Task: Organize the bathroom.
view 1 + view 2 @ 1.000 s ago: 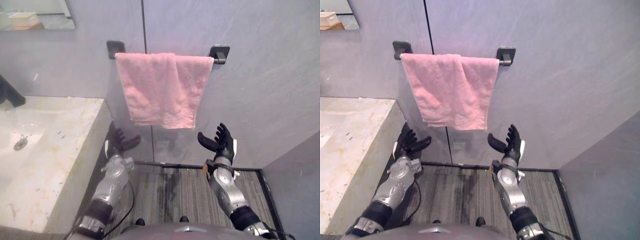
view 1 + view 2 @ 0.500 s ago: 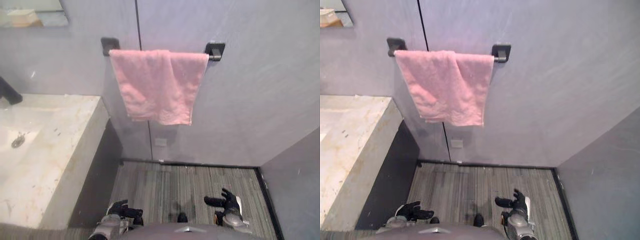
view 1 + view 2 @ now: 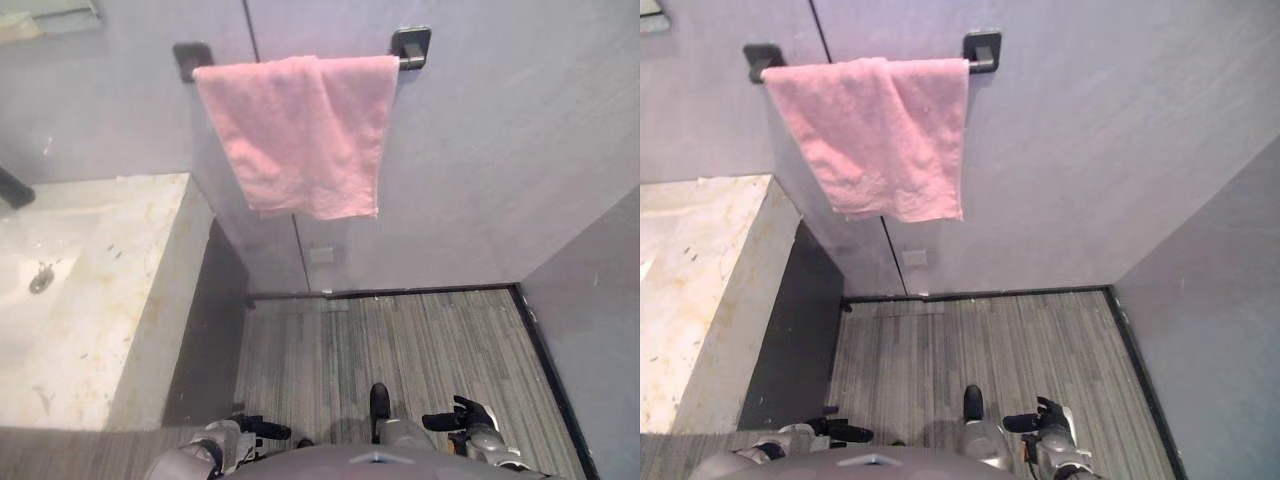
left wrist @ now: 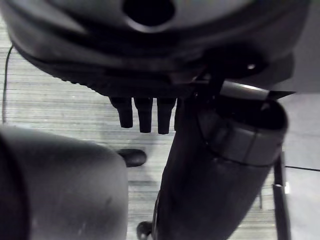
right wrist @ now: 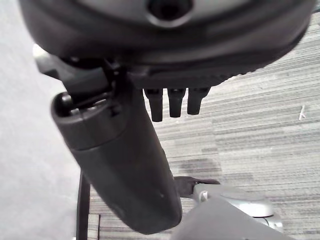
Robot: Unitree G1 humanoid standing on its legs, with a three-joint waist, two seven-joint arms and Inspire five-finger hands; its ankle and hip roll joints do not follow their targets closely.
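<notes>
Both hands, left (image 3: pixel 258 431) and right (image 3: pixel 462 415), hang loosely open and empty, well below the towel (image 3: pixel 298 130), which seems squarely hung, so probably reach elsewhere.

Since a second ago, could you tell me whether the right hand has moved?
Yes. The right hand has dropped from just below the towel to low over the floor, far beneath the towel's hem, fingers relaxed and empty.

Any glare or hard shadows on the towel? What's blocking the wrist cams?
Left eye view: pink towel evenly lit, no glare, soft shadow on the wall below it. Left wrist view: the left hand hides much of the floor. Right wrist view: right hand likewise.
</notes>
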